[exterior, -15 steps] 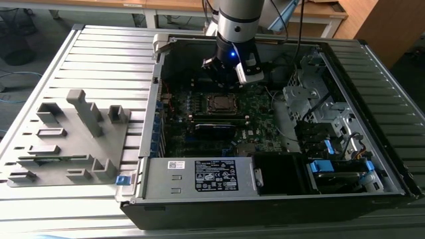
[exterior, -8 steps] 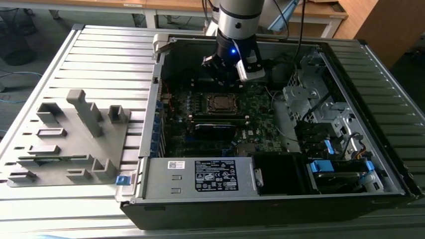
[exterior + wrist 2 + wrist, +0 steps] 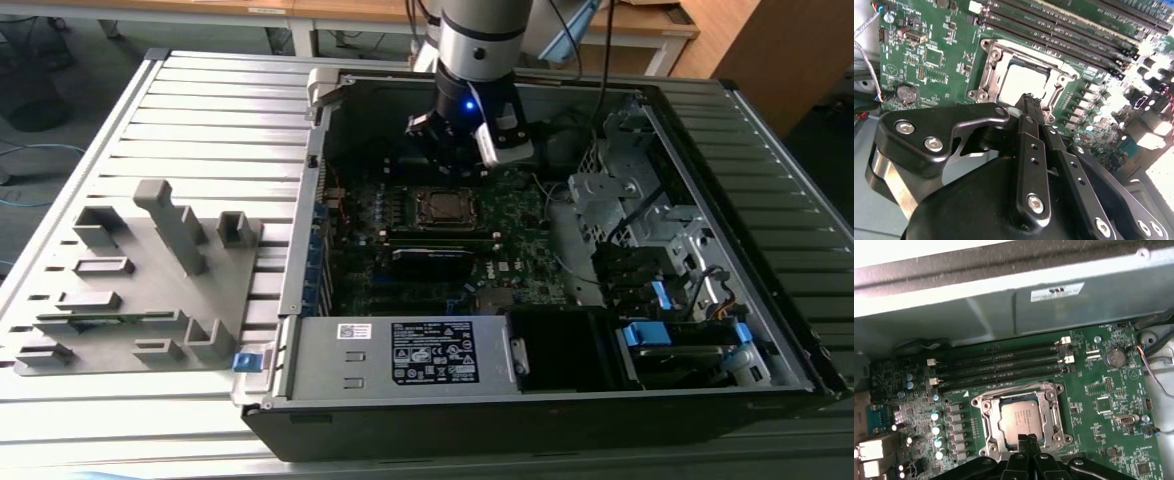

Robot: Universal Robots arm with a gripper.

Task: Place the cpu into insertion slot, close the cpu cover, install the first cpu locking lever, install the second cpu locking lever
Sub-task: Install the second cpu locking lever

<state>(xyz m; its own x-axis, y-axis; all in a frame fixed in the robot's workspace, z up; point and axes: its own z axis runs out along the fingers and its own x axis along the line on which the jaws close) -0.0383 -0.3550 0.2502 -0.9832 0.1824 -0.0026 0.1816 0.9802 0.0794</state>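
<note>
Chip [image 3: 1021, 421] seated in socket [image 3: 985, 412], frame [image 3: 1056, 412] down around it. Jaws [image 3: 1027, 441] pinched together, empty, poised at socket's 6 o'clock edge for lever work.

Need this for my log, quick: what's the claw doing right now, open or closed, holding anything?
Claw: closed, fingertips together, holding nothing, poised over the edge of the cpu that sits under the cpu cover.

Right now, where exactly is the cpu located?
The cpu sits in the insertion slot on the green board, beside the long memory slots, under the gripper in both wrist views.
</note>
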